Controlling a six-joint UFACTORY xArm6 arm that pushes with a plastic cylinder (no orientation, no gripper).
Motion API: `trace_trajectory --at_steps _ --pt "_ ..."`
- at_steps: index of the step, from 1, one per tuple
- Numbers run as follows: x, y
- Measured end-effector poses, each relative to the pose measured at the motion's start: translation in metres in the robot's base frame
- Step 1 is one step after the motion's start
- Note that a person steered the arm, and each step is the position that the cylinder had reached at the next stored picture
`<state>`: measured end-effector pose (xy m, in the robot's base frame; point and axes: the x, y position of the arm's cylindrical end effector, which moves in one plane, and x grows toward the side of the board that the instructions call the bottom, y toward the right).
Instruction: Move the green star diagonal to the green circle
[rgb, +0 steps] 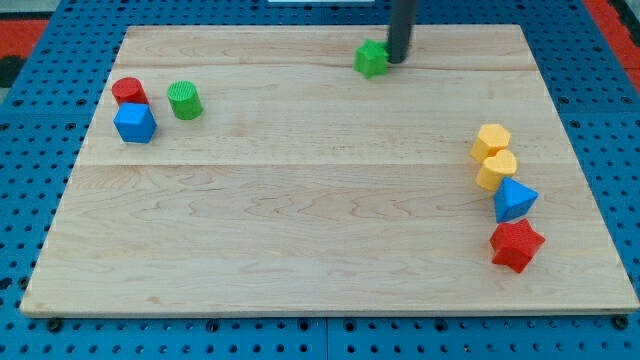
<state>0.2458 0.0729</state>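
The green star (371, 59) lies near the top middle of the wooden board (320, 230). My tip (397, 59) stands right against the star's right side, touching or almost touching it. The green circle (185, 100), a short cylinder, sits far to the view's left of the star, a little lower. The rod rises out of the view's top edge.
A red cylinder (129, 91) and a blue cube (134, 123) sit just left of the green circle. At the right edge stand a yellow hexagon (491, 140), a yellow heart-like block (496, 169), a blue triangle (514, 200) and a red star (516, 245).
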Motion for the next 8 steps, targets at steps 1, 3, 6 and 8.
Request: trace_trajectory --at_steps 1,3,6,8 --pt "0.013 -0.009" --pt "0.017 -0.08" --pt "0.028 -0.011" --pt "-0.012 -0.074"
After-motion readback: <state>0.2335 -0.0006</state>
